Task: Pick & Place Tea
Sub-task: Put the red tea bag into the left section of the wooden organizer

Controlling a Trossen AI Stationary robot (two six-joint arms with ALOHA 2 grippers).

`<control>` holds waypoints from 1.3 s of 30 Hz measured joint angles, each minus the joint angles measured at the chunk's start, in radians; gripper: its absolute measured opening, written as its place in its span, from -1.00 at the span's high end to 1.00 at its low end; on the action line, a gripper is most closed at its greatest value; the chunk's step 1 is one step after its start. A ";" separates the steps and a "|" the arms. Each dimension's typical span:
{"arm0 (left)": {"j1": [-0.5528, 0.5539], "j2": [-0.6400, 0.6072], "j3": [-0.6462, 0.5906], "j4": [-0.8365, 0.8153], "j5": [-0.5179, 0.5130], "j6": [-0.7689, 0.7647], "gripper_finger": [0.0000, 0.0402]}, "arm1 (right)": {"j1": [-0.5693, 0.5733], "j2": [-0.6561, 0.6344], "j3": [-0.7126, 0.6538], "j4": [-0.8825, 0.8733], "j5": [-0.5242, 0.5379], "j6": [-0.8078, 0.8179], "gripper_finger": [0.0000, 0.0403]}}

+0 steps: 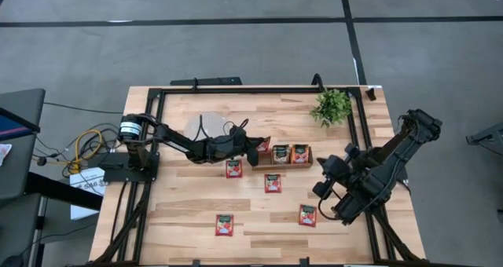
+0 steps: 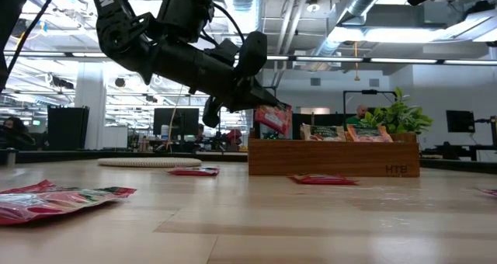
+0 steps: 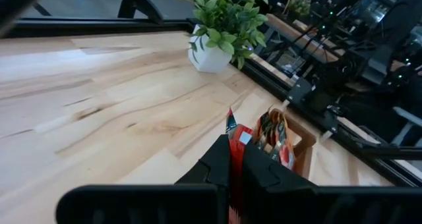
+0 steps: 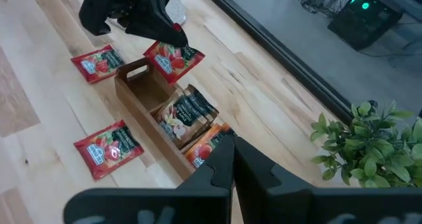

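Left gripper [image 1: 262,147]: dark two-finger pincer, jaws clamped on one red-orange square tea sachet [image 4: 173,56], held in the air over the left end compartment of the brown three-compartment wooden tray [image 1: 284,164]. From the low camera the sachet hangs tilted just above the tray's rim; whether it touches the wood cannot be told.

Right gripper [image 1: 323,190]: dark two-finger pincer, fingers closed and holding nothing, parked off the tray's near-right corner.

Tray contents: middle compartment, several pale brown sachets [image 4: 188,112] standing on edge; right compartment, more than one orange sachet [image 1: 299,153] standing on edge; left compartment, bare wood.

Loose red-orange sachets, flat on the pale wooden tabletop [image 1: 181,212]: one [image 1: 233,168] just left of the tray; one [image 1: 273,182] just near of it; one [image 1: 307,214] nearer, right of centre; one [image 1: 225,224] nearer, left of centre.

Round grey-white disc [image 1: 206,126]: far-left, partly under the left arm.

Small green potted plant [image 1: 332,106]: far-right corner.
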State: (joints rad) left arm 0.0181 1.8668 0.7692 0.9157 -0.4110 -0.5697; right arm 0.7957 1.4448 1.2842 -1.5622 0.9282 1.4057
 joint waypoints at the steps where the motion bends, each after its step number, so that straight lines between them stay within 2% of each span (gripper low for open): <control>1: 0.000 0.000 0.000 0.000 0.000 0.000 1.00 | -0.002 0.000 0.000 0.000 0.001 0.000 1.00; 8: 0.000 0.001 0.000 -0.001 0.000 -0.007 1.00 | -0.007 0.000 0.000 0.000 0.011 -0.001 1.00; 15: 0.000 0.068 0.032 0.031 0.034 -0.020 1.00 | -0.007 0.000 0.000 0.003 0.020 -0.001 1.00; 39: 0.005 0.068 0.035 -0.009 0.039 0.001 0.99 | -0.006 0.000 0.000 0.004 0.017 0.000 1.00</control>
State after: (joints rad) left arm 0.0235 1.9347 0.8043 0.9072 -0.3716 -0.5690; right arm 0.7895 1.4452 1.2842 -1.5585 0.9447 1.4054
